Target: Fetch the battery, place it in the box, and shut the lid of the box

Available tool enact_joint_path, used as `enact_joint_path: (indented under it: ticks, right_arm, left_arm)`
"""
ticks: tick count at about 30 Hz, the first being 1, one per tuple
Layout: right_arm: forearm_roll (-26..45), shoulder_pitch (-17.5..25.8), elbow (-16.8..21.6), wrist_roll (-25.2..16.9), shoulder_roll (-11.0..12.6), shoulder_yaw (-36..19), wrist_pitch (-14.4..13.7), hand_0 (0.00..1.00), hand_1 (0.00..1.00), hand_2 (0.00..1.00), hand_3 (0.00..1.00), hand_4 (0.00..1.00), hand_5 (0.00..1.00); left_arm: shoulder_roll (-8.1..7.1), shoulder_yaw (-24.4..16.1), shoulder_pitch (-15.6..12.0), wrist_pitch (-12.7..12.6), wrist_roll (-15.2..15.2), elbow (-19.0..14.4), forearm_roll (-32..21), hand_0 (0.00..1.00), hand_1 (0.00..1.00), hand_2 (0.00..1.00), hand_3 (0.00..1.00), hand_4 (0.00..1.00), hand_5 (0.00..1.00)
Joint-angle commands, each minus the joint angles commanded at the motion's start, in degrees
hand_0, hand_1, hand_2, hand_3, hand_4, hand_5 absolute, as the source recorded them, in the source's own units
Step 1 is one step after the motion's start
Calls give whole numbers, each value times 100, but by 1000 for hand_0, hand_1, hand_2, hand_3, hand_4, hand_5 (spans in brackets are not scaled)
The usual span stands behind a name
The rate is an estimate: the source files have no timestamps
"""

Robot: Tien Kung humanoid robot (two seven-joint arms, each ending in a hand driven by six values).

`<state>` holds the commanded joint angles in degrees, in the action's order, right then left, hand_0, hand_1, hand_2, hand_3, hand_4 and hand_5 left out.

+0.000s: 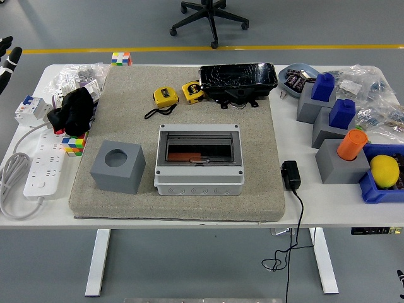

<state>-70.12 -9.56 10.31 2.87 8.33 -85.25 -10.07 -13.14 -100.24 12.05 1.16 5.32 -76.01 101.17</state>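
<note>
The box (199,160) sat mid-mat (252,164) on the surface (303,208), its smoky lid shut over an orange battery (185,154) inside. Only the left hand's (6,53) fingertips showed at the left edge, too little to tell whether they were apart or together.
</note>
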Motion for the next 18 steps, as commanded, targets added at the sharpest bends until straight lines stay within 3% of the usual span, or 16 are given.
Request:
enact_joint_path:
  ticks: [3, 18]
  right_arm:
    - [-19, -7, 0, -1, -14, -32, 0, 789, 745, 745, 794, 998, 998]
    - [-71, 62, 0, 13, -8, -137, -7, 789, 746, 745, 794, 998, 998]
  left_arm:
    - [68, -41, -109, 79, 29, 85, 580, 980, 987, 942, 911, 998, 998]
    - [166, -56, -242, 82, 51, 122, 500, 998, 965, 908, 895, 998, 998]
